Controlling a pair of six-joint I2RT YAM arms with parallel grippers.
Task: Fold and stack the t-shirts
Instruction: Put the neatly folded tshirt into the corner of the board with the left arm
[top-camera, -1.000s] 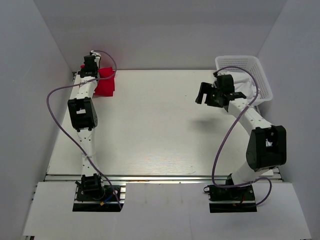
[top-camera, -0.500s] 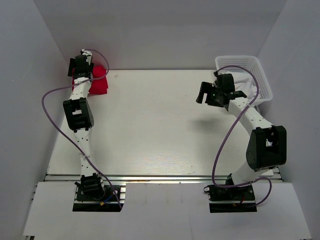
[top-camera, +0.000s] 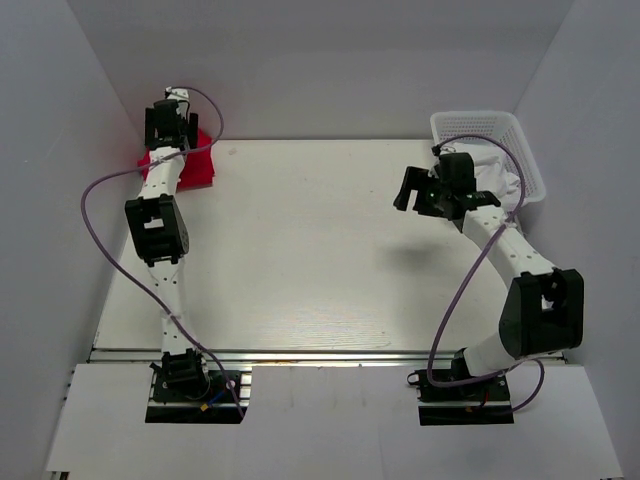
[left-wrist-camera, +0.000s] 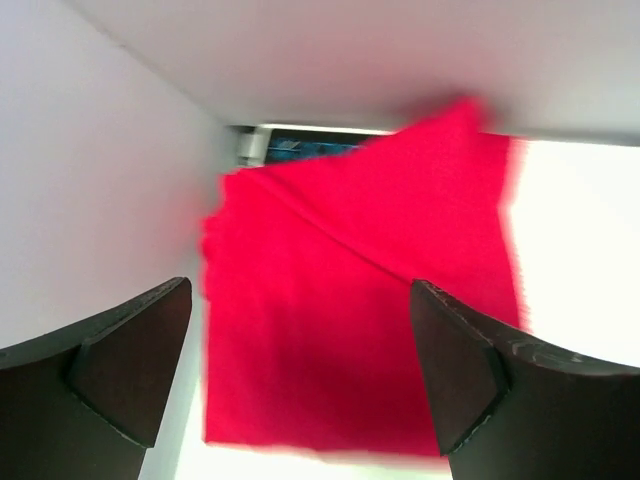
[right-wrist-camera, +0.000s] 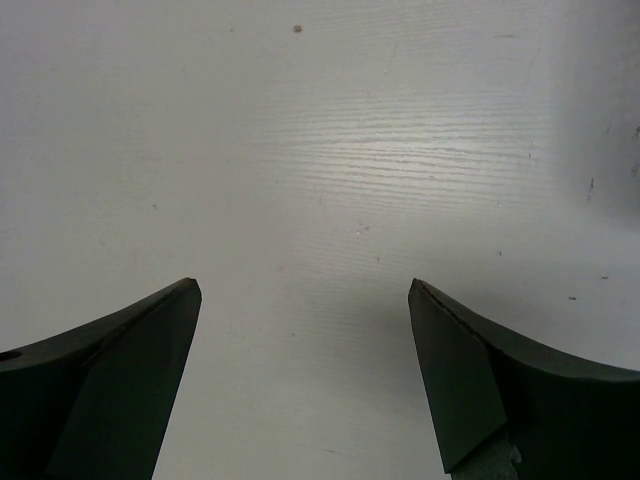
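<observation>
T-shirt (left-wrist-camera: 370, 300), bright red, is lying folded into a compact pad at the far left corner of the worktop (top-camera: 300, 250), close against the left wall. One diagonal crease is showing across it, and its edges are blurring in the left wrist view. Left gripper (left-wrist-camera: 298, 290) is hovering above it with fingers (left-wrist-camera: 130, 370) spread wide and gripping nothing; whether they are touching the cloth cannot be told. Right gripper (right-wrist-camera: 303, 288) is hanging over the worktop toward the far right side, its fingers likewise spread and empty. White mesh basket (top-camera: 520, 140) is sitting at the far right corner, just beside the right arm, with something white lying inside.
</observation>
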